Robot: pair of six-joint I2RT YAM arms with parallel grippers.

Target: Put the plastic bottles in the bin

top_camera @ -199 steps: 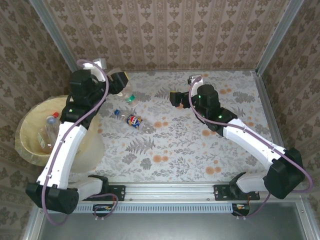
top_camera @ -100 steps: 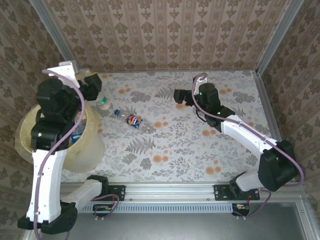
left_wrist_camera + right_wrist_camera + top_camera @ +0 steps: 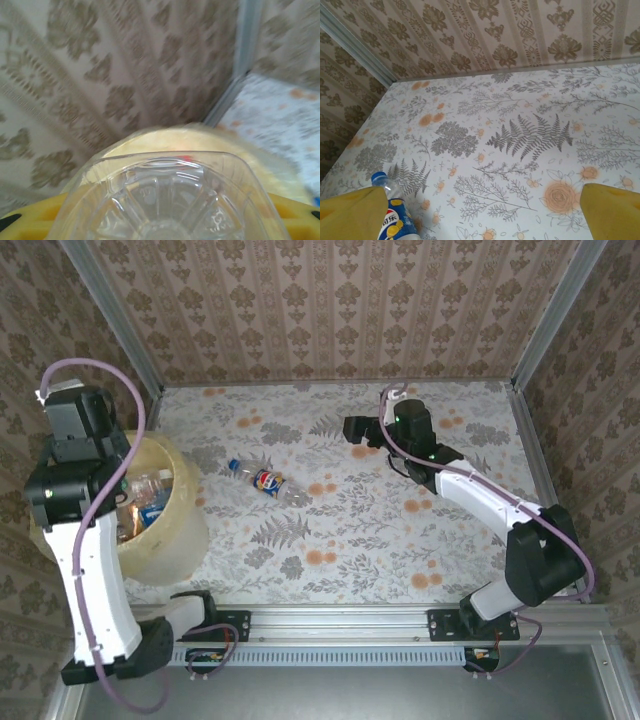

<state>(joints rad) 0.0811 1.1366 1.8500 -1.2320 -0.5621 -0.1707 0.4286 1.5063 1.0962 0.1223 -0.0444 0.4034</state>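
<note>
Tablecloth [image 3: 520, 135]: pale, printed with grey ferns and orange flowers, lying below and ahead of the right pincer [image 3: 482, 207]. Back wall [image 3: 510, 35]: beige damask wallpaper, upright beyond that pincer at the cloth's far edge. Corner post [image 3: 355, 47]: bare metal, at the wall's end. Side wall [image 3: 75, 75] and metal post [image 3: 247, 45]: ahead of the left pincer [image 3: 160, 220].

The flat white tabletop [image 3: 380, 530] is showing grey ferns and orange roses; the lying clear plastic bottle [image 3: 268, 481] is wearing a blue label and cap.
</note>
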